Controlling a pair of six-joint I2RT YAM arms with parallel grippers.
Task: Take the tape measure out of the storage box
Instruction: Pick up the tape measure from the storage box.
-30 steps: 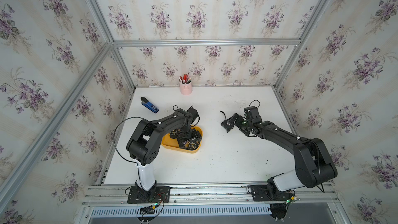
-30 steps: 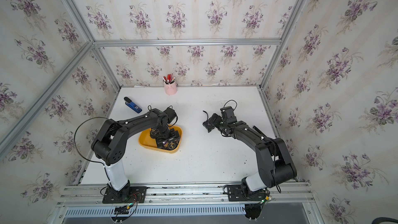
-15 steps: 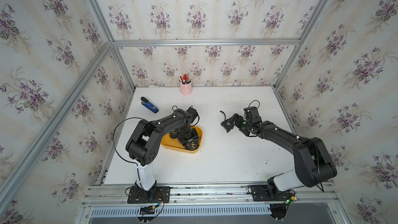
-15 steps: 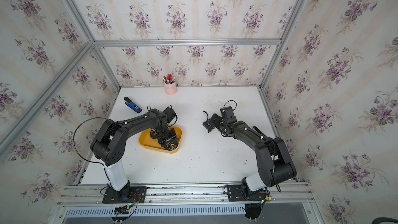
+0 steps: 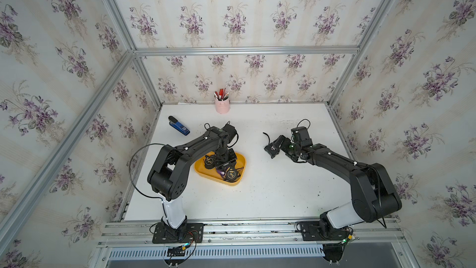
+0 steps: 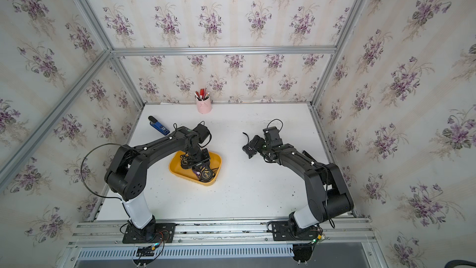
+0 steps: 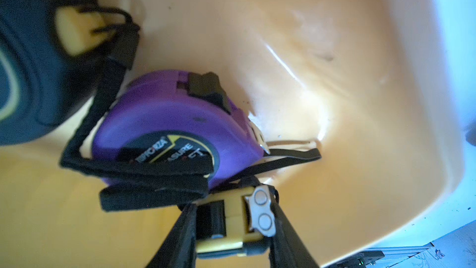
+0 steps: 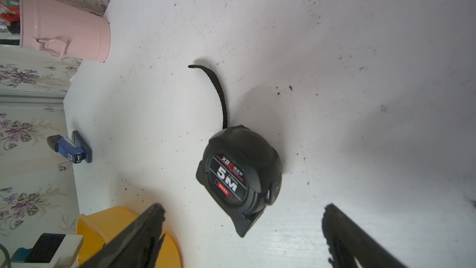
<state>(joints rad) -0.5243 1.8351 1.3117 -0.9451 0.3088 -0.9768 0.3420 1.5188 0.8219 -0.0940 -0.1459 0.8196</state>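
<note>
L claw (image 7: 231, 211) clamped on yellow tape measure (image 7: 231, 243) mid storage box (image 7: 334, 94), R claw (image 8: 242, 210) spread wide outside it

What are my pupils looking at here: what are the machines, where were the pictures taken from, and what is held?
A left robot arm and a right robot arm stand at a white table. Two pictures look down from overhead; the others come from a camera on each arm's wrist. The left claw is shut on a yellow tape measure inside the yellow storage box, beside a purple tape measure. The right claw is open, near a black tape measure lying on the table. A pink pen cup and a blue stapler sit farther back.
</note>
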